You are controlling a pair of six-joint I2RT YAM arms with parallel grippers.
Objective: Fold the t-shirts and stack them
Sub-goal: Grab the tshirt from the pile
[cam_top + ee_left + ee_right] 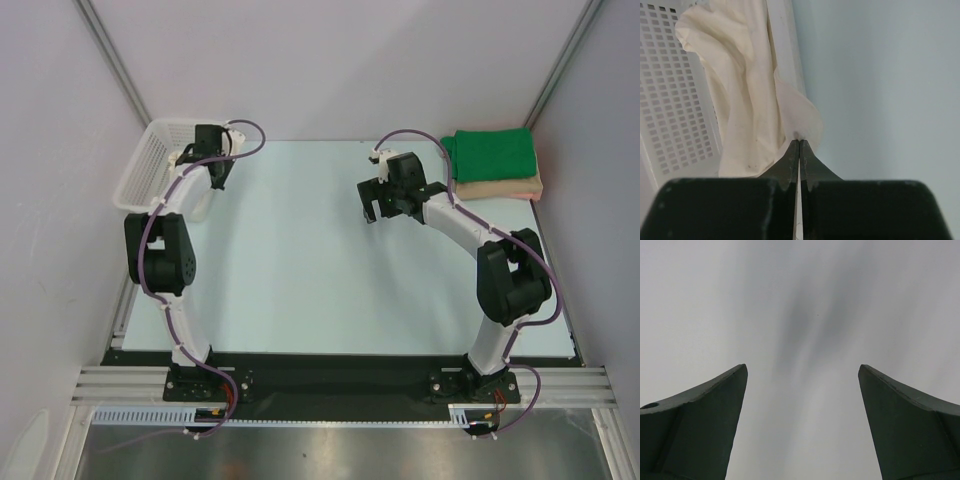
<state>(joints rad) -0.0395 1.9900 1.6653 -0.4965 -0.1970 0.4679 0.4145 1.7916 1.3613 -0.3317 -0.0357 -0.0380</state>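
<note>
1. White plastic lattice basket [150, 162] at the far left edge of the table [300, 270], just left of the left arm's fingertips.
2. Cream-white t-shirt [740, 110] draped over the basket rim, bunched and wrinkled. Hanging from up and left of the fingertips down to them. One rounded fold reaching right to the tips.
3. Left gripper [799, 142] with dark fingers [789, 167] pressed together. Pinching the edge of that cream fold right at the tips, with no gap showing between them.
4. Pale table surface bare to the right of the left fingertips.
5. Right gripper [802, 367] near mid-table, well apart from the left one and from all cloth. Raised above the surface, going by the top view.
6. Right fingers [705, 415] spread wide, nothing between them. Only blurred grey surface and soft shadow ahead of the tips in the wrist view.
7. Bright green t-shirt [492, 152] folded at the far right corner, behind and to the right of the right fingertips. Well apart from them.
8. Peach-tan t-shirt [505, 187] folded directly under the green one. Touching it as a stack of two, its edge showing along the near side.
</note>
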